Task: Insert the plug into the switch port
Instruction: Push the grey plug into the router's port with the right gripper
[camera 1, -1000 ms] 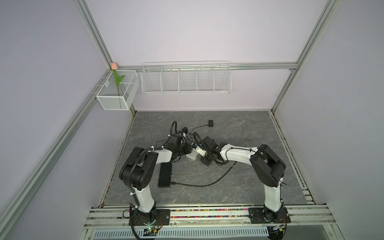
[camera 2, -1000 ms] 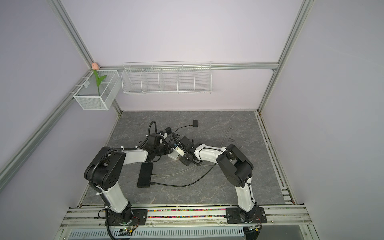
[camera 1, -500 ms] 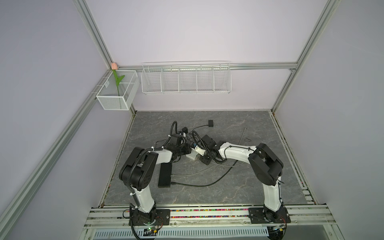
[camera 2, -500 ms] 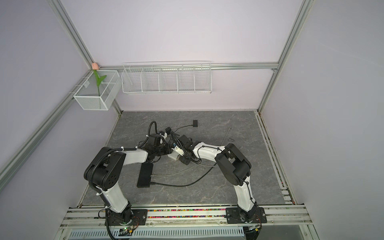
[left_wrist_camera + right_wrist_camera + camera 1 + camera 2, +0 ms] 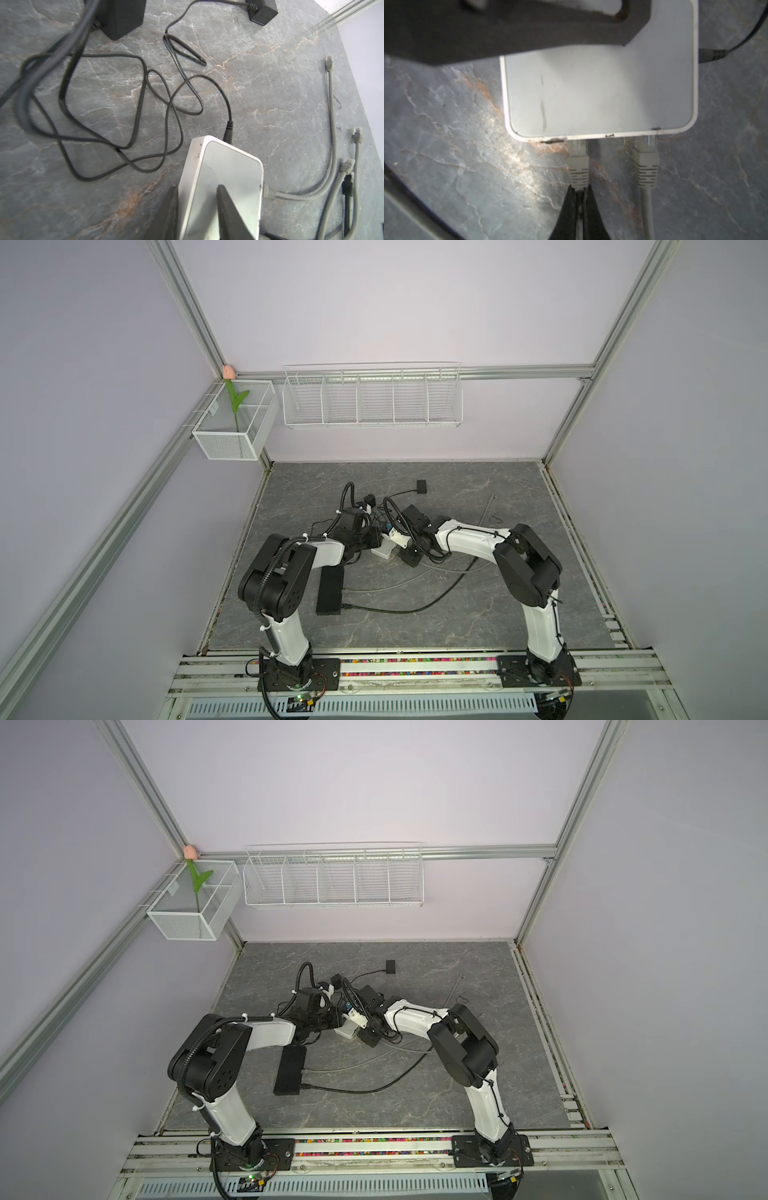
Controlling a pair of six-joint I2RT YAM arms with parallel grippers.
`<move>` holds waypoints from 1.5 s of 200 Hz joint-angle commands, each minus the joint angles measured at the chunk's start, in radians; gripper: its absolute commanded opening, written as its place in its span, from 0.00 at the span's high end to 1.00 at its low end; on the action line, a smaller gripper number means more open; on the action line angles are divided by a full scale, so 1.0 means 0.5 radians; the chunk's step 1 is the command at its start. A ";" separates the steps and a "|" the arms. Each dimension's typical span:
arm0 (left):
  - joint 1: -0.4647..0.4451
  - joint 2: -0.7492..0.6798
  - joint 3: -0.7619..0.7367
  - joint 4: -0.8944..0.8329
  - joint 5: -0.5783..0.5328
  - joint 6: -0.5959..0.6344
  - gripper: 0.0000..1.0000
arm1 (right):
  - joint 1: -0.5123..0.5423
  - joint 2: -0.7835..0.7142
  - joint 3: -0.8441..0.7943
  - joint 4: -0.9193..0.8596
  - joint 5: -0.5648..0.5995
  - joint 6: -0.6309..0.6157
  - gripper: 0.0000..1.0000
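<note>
The switch is smooth white plastic with a satin sheen, scuffed dark along its edges. The plug has a matt grey, ribbed, rubbery boot and a clear plastic tip. The grey cables look matt and rubbery, and the black cable is slightly shinier. The fingers are matt black and faintly grainy. The table looks like grey slate with white and rust veins, dull with a soft sheen. In a top view, the basket at upper centre is white coated wire, the frame is bare brushed aluminium, and the arm shells are glossy white plastic.
</note>
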 commanded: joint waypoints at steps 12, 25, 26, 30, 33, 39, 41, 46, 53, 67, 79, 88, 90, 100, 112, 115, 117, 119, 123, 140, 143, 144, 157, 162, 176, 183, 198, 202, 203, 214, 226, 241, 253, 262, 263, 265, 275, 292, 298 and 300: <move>-0.303 0.108 -0.144 -0.262 0.511 -0.046 0.71 | 0.049 0.030 0.186 1.144 -0.298 0.066 0.94; -0.320 0.118 -0.153 -0.239 0.534 -0.050 0.71 | 0.050 0.038 0.202 1.180 -0.305 0.062 0.94; -0.320 0.118 -0.153 -0.236 0.533 -0.049 0.71 | 0.051 0.040 0.203 1.183 -0.307 0.062 0.93; -0.323 0.119 -0.159 -0.235 0.532 -0.050 0.71 | 0.047 0.045 0.211 1.191 -0.311 0.060 0.94; -0.326 0.118 -0.164 -0.232 0.534 -0.050 0.71 | 0.048 0.049 0.217 1.198 -0.311 0.057 0.93; -0.332 0.118 -0.168 -0.224 0.539 -0.047 0.71 | 0.048 0.056 0.235 1.199 -0.314 0.055 0.94; -0.332 0.119 -0.170 -0.220 0.542 -0.048 0.71 | 0.047 0.059 0.241 1.199 -0.314 0.052 0.93; -0.337 0.118 -0.177 -0.210 0.552 -0.050 0.71 | 0.046 0.068 0.257 1.198 -0.313 0.045 0.93; -0.343 0.118 -0.188 -0.199 0.560 -0.050 0.71 | 0.045 0.077 0.278 1.195 -0.319 0.033 0.93; -0.351 0.118 -0.204 -0.188 0.568 -0.047 0.71 | 0.040 0.101 0.321 1.193 -0.330 0.032 0.93; -0.357 0.120 -0.222 -0.163 0.589 -0.045 0.71 | 0.034 0.122 0.351 1.201 -0.353 0.036 0.93; -0.363 0.125 -0.235 -0.144 0.603 -0.049 0.71 | 0.034 0.138 0.370 1.218 -0.366 0.036 0.93; -0.363 0.124 -0.236 -0.141 0.605 -0.049 0.71 | 0.034 0.141 0.374 1.222 -0.369 0.037 0.94; -0.372 0.132 -0.242 -0.127 0.612 -0.055 0.71 | 0.034 0.162 0.403 1.241 -0.384 0.046 0.93; -0.393 0.139 -0.242 -0.123 0.620 -0.049 0.71 | 0.036 0.179 0.442 1.240 -0.408 0.056 0.93; -0.398 0.143 -0.240 -0.126 0.621 -0.047 0.71 | 0.035 0.183 0.450 1.244 -0.419 0.058 0.94; -0.400 0.142 -0.241 -0.127 0.620 -0.046 0.71 | 0.037 0.183 0.454 1.244 -0.423 0.061 0.93; -0.402 0.144 -0.239 -0.127 0.621 -0.046 0.71 | 0.037 0.187 0.459 1.246 -0.431 0.064 0.93; -0.405 0.150 -0.239 -0.127 0.624 -0.043 0.71 | 0.037 0.190 0.464 1.253 -0.443 0.065 0.93; -0.412 0.160 -0.247 -0.118 0.639 -0.036 0.71 | 0.037 0.210 0.491 1.266 -0.500 0.066 0.93; -0.412 0.160 -0.247 -0.119 0.642 -0.036 0.71 | 0.037 0.214 0.495 1.266 -0.509 0.064 0.93; -0.412 0.160 -0.247 -0.118 0.643 -0.036 0.71 | 0.037 0.215 0.497 1.266 -0.513 0.063 0.93; -0.417 0.167 -0.247 -0.108 0.651 -0.040 0.71 | 0.037 0.223 0.507 1.267 -0.529 0.055 0.93; -0.421 0.170 -0.245 -0.104 0.655 -0.042 0.71 | 0.039 0.229 0.508 1.273 -0.537 0.049 0.93; -0.433 0.178 -0.242 -0.099 0.660 -0.049 0.71 | 0.035 0.252 0.521 1.293 -0.559 0.030 0.94; -0.440 0.177 -0.246 -0.096 0.664 -0.050 0.72 | 0.034 0.265 0.538 1.294 -0.571 0.026 0.93; -0.446 0.166 -0.256 -0.096 0.660 -0.054 0.71 | 0.029 0.272 0.546 1.279 -0.601 0.014 0.93; -0.446 0.159 -0.257 -0.101 0.654 -0.051 0.71 | 0.033 0.264 0.538 1.279 -0.602 0.015 0.94; -0.446 0.156 -0.257 -0.102 0.652 -0.049 0.71 | 0.032 0.264 0.537 1.280 -0.601 0.014 0.93; -0.446 0.136 -0.258 -0.146 0.617 -0.030 0.71 | 0.030 0.234 0.494 1.283 -0.598 0.016 0.93; -0.439 0.113 -0.249 -0.202 0.570 -0.007 0.71 | 0.029 0.192 0.409 1.316 -0.589 0.003 0.94; -0.411 0.093 -0.236 -0.239 0.544 0.001 0.72 | 0.028 0.121 0.289 1.326 -0.548 -0.024 0.93; -0.383 0.090 -0.222 -0.243 0.544 -0.007 0.72 | 0.028 0.063 0.187 1.324 -0.505 -0.054 0.91; -0.370 0.091 -0.207 -0.249 0.551 -0.002 0.72 | 0.030 0.020 0.103 1.322 -0.475 -0.081 0.90; -0.370 0.090 -0.204 -0.252 0.552 -0.001 0.72 | 0.030 0.016 0.095 1.322 -0.472 -0.083 0.90; -0.367 0.094 -0.200 -0.255 0.551 0.002 0.72 | 0.026 0.006 0.077 1.321 -0.466 -0.087 0.90; -0.360 0.093 -0.170 -0.292 0.544 0.014 0.72 | 0.025 -0.042 -0.025 1.330 -0.437 -0.101 0.89; -0.342 0.092 -0.133 -0.333 0.536 0.033 0.72 | 0.025 -0.116 -0.163 1.326 -0.399 -0.130 0.87; -0.332 0.088 -0.123 -0.343 0.535 0.034 0.72 | 0.022 -0.139 -0.206 1.325 -0.376 -0.136 0.87; -0.328 0.089 -0.121 -0.346 0.534 0.034 0.72 | 0.023 -0.147 -0.216 1.325 -0.370 -0.138 0.87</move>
